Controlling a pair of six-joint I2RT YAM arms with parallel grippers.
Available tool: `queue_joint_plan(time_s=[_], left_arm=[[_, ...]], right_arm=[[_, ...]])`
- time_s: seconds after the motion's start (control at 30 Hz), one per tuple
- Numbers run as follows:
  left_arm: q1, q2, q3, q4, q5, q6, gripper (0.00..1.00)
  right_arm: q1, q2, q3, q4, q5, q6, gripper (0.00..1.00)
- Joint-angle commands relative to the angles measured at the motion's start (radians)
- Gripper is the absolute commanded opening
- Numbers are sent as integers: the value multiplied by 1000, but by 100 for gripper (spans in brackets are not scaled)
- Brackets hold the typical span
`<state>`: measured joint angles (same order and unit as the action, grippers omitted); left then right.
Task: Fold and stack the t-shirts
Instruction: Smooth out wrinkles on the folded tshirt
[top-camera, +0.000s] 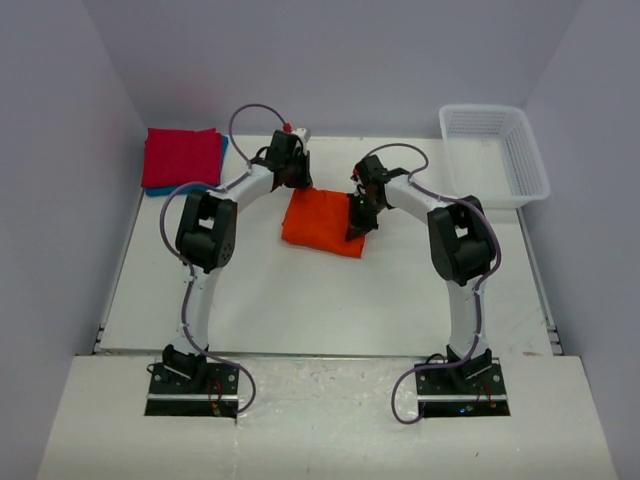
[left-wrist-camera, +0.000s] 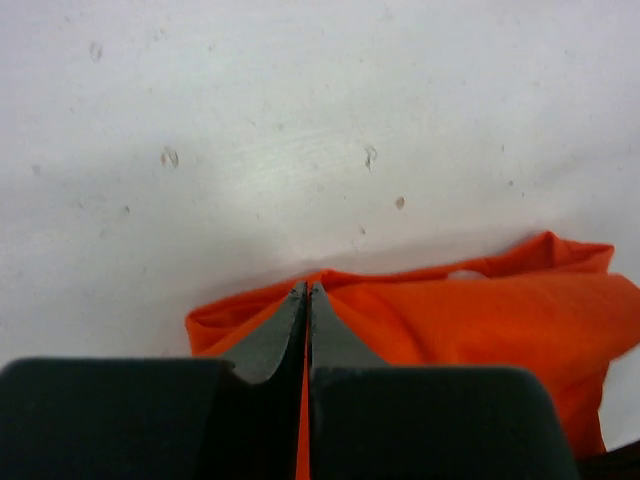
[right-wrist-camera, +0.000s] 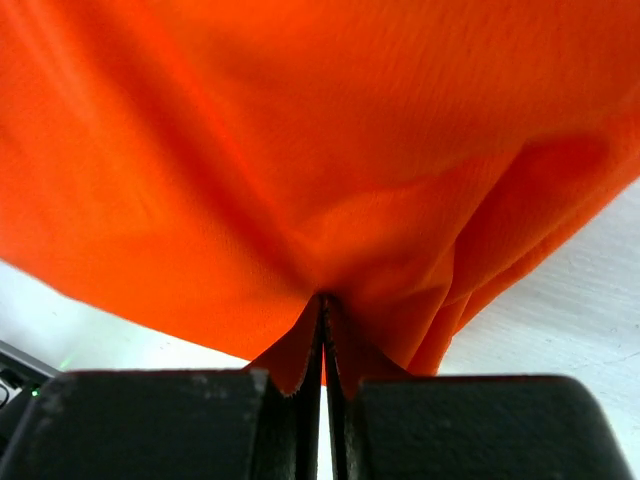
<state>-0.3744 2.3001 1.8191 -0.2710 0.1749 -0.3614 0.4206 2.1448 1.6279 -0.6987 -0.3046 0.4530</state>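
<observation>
The orange t-shirt (top-camera: 320, 222) lies folded in the middle of the table (top-camera: 330, 300). My left gripper (top-camera: 298, 183) is at its far left corner, and its jaws are shut on the orange cloth's edge (left-wrist-camera: 420, 310). My right gripper (top-camera: 357, 228) is at the shirt's right edge, shut on a pinch of orange cloth (right-wrist-camera: 330, 150) that drapes over its fingers. A folded crimson red t-shirt (top-camera: 181, 156) lies on top of a blue t-shirt (top-camera: 160, 189) at the far left of the table.
A white mesh basket (top-camera: 493, 152) stands at the far right corner. Grey walls close in the table at the back and both sides. Both arm bases (top-camera: 195, 380) sit at the near edge.
</observation>
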Motion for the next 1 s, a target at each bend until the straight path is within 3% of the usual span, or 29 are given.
queue_joint_plan(time_s=[0.0,0.23,0.37,0.5,0.6,0.8,0.97], left_arm=[[32,59,109,-36,6,30,0],[80,105,147,-33,26,44,0],[84,73,74,-4,18,61,0],[84,-26,-32,16,-43,56,0],[83,-227,-157,55,-95,42,0],[55,-428,-288,39,-6,16,0],[-20,-499,-400,87,26,-19,0]], right_arm=[[4,-60,-40,-27,44,30,0],[4,-89,-121,-9,68,44,0],[13,-143,-203,37,53,56,0],[35,-200,-255,42,76,39,0],[46,-255,-319,53,85,38,0],[60,-371,-384,94,139,32,0],[60,-398,-291,42,171,7,0]])
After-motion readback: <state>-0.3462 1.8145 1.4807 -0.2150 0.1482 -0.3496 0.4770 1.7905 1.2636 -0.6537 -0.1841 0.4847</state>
